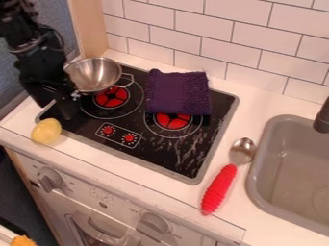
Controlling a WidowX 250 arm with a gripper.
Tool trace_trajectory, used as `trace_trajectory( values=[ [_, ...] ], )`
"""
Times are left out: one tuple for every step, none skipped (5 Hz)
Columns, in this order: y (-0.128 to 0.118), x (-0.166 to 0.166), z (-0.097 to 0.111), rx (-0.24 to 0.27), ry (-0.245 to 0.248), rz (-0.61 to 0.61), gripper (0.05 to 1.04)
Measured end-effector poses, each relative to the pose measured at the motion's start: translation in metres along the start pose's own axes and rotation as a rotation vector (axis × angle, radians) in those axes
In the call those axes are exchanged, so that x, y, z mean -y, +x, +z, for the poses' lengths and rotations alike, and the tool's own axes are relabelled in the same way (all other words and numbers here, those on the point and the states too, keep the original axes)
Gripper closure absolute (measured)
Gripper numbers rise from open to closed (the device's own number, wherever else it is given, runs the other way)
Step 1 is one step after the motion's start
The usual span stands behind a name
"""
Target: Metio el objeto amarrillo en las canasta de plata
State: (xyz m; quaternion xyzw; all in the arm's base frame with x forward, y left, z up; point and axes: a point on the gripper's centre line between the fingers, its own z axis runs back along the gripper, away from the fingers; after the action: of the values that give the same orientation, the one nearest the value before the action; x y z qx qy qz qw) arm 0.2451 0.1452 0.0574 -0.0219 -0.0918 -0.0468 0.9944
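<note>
Camera view: lemon (46,131) on table (249,102), nr left corner of stove (83,129); prob. light, firm, bit slick, so grip round middle. Gripper (61,106) just far side of it, open. Metal bowl (94,75) at far left of stove.

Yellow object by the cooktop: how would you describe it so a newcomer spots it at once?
Find the black cooktop set in the white counter. By its left corner, near the counter's front edge, lies a rounded, lemon-like yellow object. Its pale yellow sets it apart from the shiny silver bowl and the orange lump at the picture's bottom left.
</note>
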Motion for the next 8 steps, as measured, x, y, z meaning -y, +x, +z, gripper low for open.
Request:
trace_trajectory(
  values=[
    [-0.006,-0.009,-0.010,-0.030,0.040,0.001,0.084],
    [-0.011,-0.014,-0.022,-0.059,0.052,-0.009,0.084],
    [-0.018,-0.013,-0.032,-0.075,0.057,-0.009,0.084],
    [-0.028,-0.012,-0.040,-0.099,0.071,-0.009,0.084],
    [-0.039,-0.012,-0.048,-0.124,0.074,-0.007,0.140],
    [-0.041,-0.013,-0.048,-0.105,0.090,-0.008,0.385],
    [-0.041,-0.014,-0.048,-0.090,0.080,0.004,0.404],
    [-0.041,-0.014,-0.047,-0.085,0.068,0.008,0.405]
  ],
)
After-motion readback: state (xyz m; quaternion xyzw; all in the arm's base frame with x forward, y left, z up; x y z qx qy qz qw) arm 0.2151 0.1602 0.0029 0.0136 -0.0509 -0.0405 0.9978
